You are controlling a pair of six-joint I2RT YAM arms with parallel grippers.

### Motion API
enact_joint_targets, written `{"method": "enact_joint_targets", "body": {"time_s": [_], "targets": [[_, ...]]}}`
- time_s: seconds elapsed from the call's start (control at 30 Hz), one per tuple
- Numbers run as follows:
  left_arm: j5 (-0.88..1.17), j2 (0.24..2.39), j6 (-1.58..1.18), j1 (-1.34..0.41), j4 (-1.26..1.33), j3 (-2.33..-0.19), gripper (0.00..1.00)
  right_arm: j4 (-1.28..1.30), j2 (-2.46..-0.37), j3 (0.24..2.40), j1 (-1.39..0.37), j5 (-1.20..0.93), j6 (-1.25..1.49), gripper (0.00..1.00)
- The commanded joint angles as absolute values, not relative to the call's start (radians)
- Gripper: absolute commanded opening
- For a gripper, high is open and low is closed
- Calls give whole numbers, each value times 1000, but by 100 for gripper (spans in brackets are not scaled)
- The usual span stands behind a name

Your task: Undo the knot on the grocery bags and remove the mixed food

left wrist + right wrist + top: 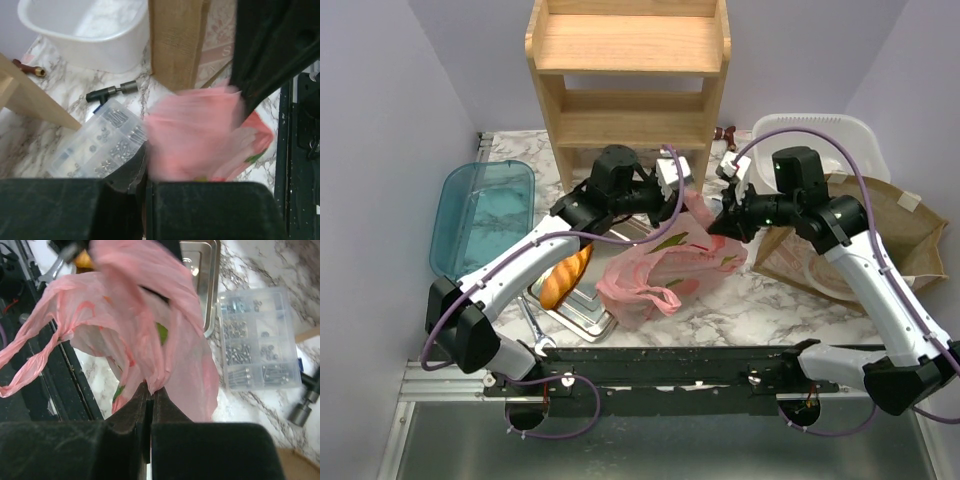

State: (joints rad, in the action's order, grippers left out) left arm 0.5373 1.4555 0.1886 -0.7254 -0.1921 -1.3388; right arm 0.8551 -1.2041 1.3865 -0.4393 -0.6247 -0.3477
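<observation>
The pink bag (670, 262) sits mid-picture between both arms: the right gripper (150, 389) pinches its top edge tight, the left gripper (146, 171) looks shut on it too, and its loops (655, 297) trail toward the bottom, away from both.

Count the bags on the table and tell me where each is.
2. The pink plastic bag lies in the centre, pinched by the left claw and the right claw. The brown bag lies far right. Others may be hidden.
</observation>
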Motion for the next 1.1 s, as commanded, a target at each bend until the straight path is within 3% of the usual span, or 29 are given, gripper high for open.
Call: {"method": "enact_joint_targets", "body": {"time_s": [0.0, 0.2, 0.53, 0.57, 0.6, 0.63, 0.77, 0.8, 1.07], "targets": [[610, 1459, 17, -623, -120, -1386, 0, 951, -1138, 1357, -439, -462, -359, 1], [452, 1497, 45, -544, -236, -1434, 0, 969, -1074, 1312, -427, -329, -368, 1], [488, 1390, 181, -404, -490, -1432, 0, 872, -1151, 1344, -367, -222, -353, 1], [551, 1373, 249, -399, -552, -1445, 12, 879, -1159, 1352, -361, -229, -355, 1], [639, 1355, 347, -399, -648, -1465, 42, 890, -1172, 1361, -361, -242, -359, 1], [708, 1330, 464, -399, -764, -1485, 58, 904, -1182, 1373, -360, -258, -361, 1], [912, 1228, 818, -415, -1120, -1507, 88, 913, -1205, 1393, -360, -343, -351, 2], [897, 1204, 848, -443, -1148, -1494, 92, 911, -1209, 1395, -360, -357, -351, 3], [632, 1194, 745, -774, -1065, -1397, 93, 918, -1231, 1424, -360, -372, -351, 7]]}}
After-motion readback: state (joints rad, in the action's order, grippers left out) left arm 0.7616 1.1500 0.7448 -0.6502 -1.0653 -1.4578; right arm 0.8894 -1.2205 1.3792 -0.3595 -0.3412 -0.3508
